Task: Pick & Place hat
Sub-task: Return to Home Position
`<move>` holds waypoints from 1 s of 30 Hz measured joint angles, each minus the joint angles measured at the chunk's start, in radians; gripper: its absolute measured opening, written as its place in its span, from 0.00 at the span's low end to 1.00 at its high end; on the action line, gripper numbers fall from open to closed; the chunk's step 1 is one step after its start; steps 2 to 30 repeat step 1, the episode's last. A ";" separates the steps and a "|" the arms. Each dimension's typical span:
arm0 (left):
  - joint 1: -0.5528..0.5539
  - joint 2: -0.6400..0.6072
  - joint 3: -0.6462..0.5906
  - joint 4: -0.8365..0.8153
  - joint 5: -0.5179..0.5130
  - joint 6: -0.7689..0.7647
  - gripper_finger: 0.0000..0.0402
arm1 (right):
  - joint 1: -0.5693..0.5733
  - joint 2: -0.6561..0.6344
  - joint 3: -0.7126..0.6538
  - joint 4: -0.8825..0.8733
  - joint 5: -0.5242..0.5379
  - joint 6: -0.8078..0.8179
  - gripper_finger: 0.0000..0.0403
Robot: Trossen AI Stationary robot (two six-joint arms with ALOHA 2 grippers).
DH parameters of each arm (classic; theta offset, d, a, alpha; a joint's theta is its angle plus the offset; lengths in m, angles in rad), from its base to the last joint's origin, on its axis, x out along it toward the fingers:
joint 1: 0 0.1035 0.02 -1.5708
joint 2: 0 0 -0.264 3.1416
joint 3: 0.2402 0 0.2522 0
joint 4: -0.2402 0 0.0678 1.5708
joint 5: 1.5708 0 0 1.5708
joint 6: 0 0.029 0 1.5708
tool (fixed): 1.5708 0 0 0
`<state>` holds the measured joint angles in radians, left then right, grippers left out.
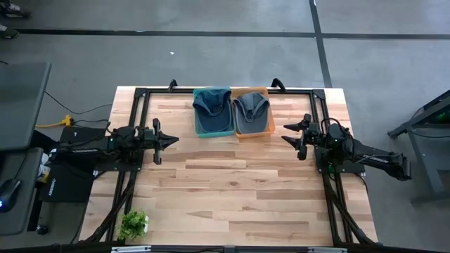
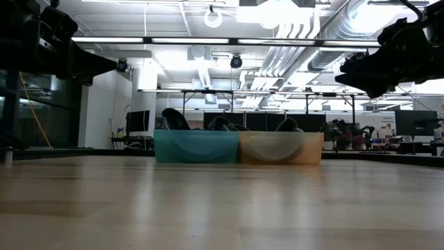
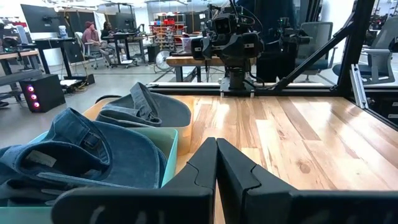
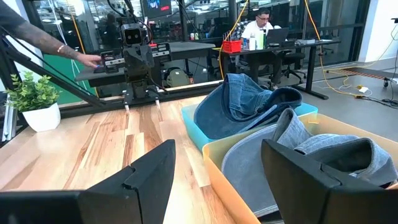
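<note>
A blue denim hat point(image 1: 212, 104) lies in a teal bin point(image 1: 199, 130) at the table's far edge. A grey hat point(image 1: 252, 105) lies in the orange bin point(image 1: 269, 130) beside it, on the right. Both hats show in the left wrist view point(image 3: 81, 155) point(image 3: 146, 112) and the right wrist view point(image 4: 249, 99) point(image 4: 323, 149). My left gripper point(image 1: 172, 139) point(image 3: 216, 142) hovers shut over the table's left part, left of the bins. My right gripper point(image 1: 287, 133) point(image 4: 217, 146) hovers open on the right, just right of the orange bin. Neither touches anything.
A small potted plant point(image 1: 133, 223) stands at the table's near left corner. Black frame rails point(image 1: 133, 119) run along the left, right and far edges. The wooden top between the arms and nearer than the bins point(image 1: 232, 190) is bare. A person's hand point(image 4: 93, 59) reaches in behind the left arm.
</note>
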<state>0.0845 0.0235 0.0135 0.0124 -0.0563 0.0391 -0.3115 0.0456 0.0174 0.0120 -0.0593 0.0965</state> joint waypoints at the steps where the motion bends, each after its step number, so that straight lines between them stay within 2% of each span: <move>1: 0.000 0.000 0.000 0.000 0.000 0.000 0.00 | 0.000 0.000 0.000 0.000 0.000 0.000 0.58; 30: 0.000 0.000 0.000 0.000 0.000 0.000 0.00 | 0.000 0.000 0.000 0.000 0.000 0.000 0.58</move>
